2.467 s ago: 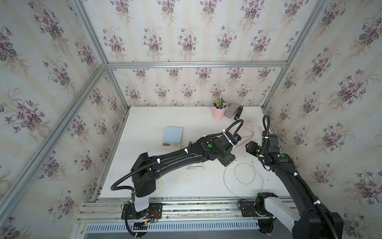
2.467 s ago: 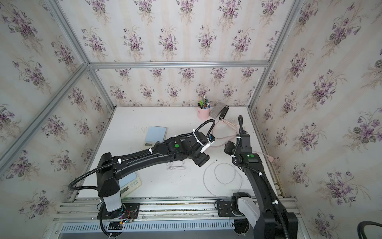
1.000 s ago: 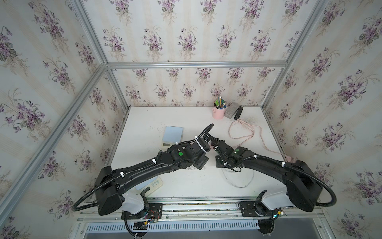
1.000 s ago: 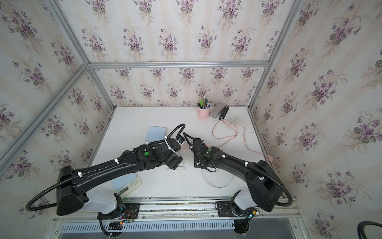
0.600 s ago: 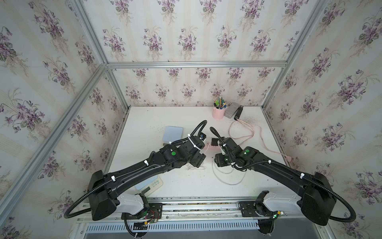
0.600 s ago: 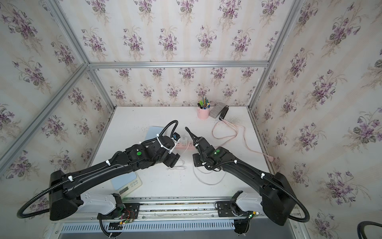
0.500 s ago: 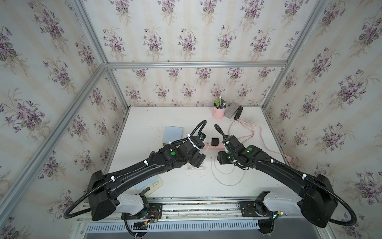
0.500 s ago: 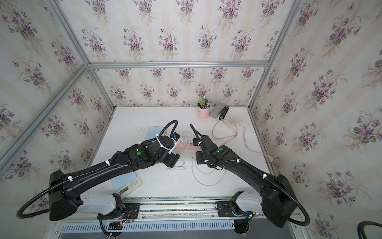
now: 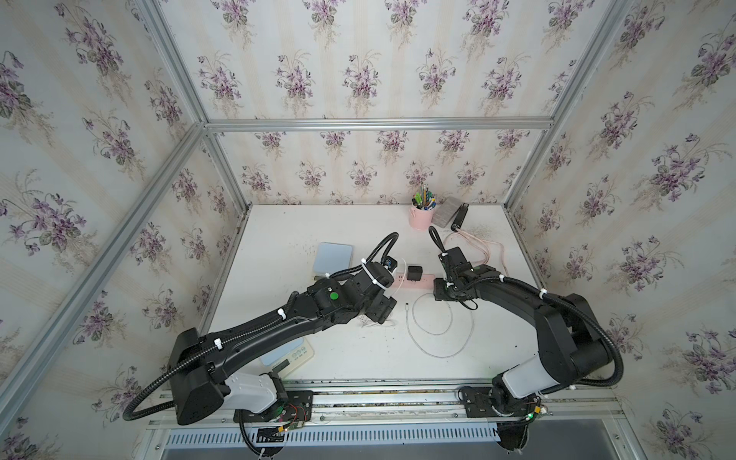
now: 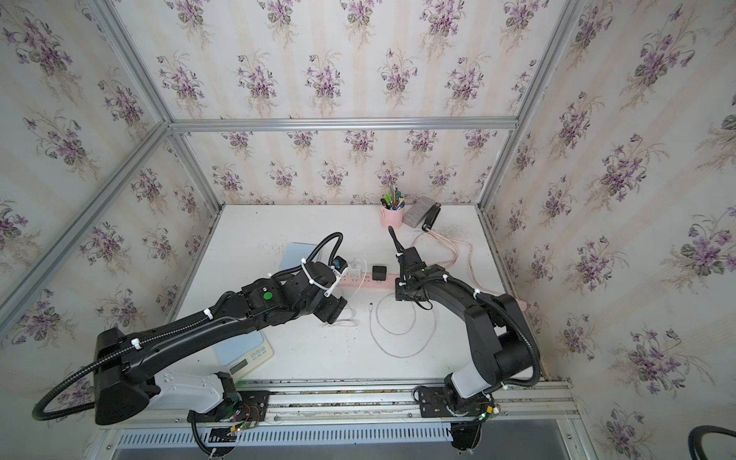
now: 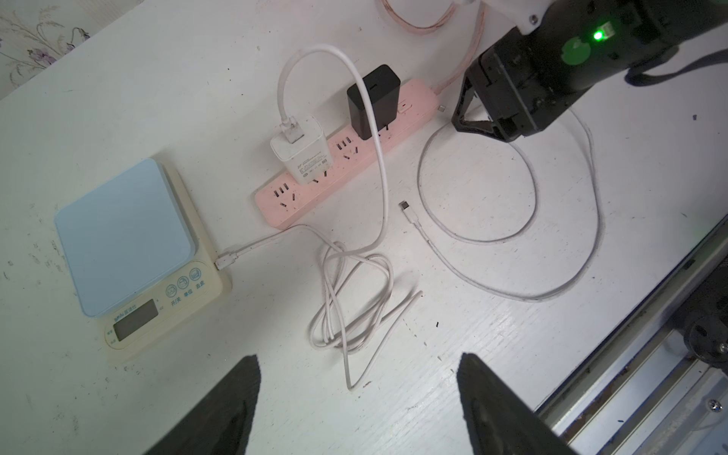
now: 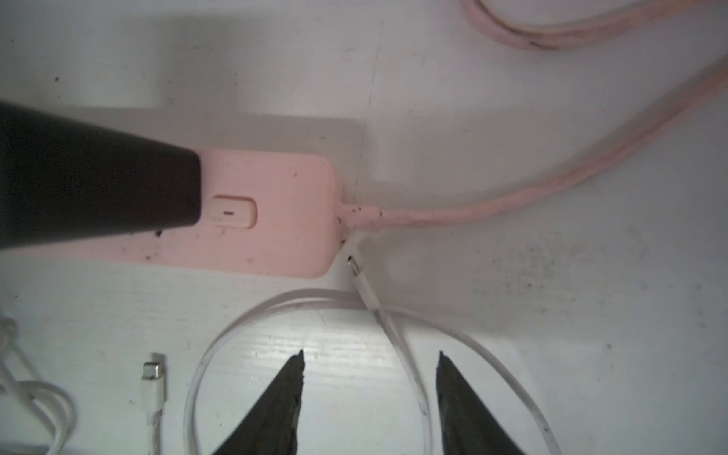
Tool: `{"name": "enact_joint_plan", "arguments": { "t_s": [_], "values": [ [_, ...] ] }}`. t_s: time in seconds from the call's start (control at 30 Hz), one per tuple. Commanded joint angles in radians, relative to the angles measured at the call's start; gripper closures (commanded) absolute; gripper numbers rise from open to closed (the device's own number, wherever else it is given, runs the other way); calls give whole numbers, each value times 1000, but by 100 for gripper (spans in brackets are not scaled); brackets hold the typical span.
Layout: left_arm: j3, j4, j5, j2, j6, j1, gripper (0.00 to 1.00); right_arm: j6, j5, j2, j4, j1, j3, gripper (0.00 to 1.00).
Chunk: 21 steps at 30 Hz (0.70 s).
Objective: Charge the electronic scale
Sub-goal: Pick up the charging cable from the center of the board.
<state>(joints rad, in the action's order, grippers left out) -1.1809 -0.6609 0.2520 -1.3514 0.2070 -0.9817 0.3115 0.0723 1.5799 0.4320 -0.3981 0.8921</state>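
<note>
The electronic scale [image 11: 122,236] sits flat on the desk [image 11: 512,346], just beside the socket end of the pink power strip [image 11: 283,201]. A white cable [image 11: 380,169] runs from the white charger [image 11: 301,151], which is plugged into the strip, down through a tangle and out to the scale's side. There its plug [image 11: 225,260] meets the casing, but seated or merely touching, I cannot tell. The left pincer [image 11: 358,356] hangs above that tangle, jaws wide apart, nothing in them. The right pincer [image 12: 370,354] hovers at the strip's other end, jaws apart and empty, with a loose second cable [image 12: 409,370] lying on the desk beneath. So the hookup looks nearly done, and the likely remaining step is power. The strip's switch [image 12: 233,212] is right there beside the black charger [image 12: 98,177]. It wants one fingertip straight down, firmly, without shoving the strip.
</note>
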Motion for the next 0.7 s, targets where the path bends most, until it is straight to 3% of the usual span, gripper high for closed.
{"name": "enact_joint_plan", "arguments": {
  "t_s": [0.0, 0.13, 0.43, 0.67],
  "values": [
    [9, 12, 13, 13, -2, 2, 19, -66, 26, 66, -35, 17, 25, 52],
    [23, 13, 21, 21, -1, 7, 19, -86, -20, 119, -55, 22, 25, 58],
    [5, 12, 14, 6, -19, 30, 19, -138, -35, 124, -16, 22, 44, 99],
    [-39, 15, -38, 16, -50, 58, 17, -101, -43, -101, 53, 20, 33, 100]
  ]
}}
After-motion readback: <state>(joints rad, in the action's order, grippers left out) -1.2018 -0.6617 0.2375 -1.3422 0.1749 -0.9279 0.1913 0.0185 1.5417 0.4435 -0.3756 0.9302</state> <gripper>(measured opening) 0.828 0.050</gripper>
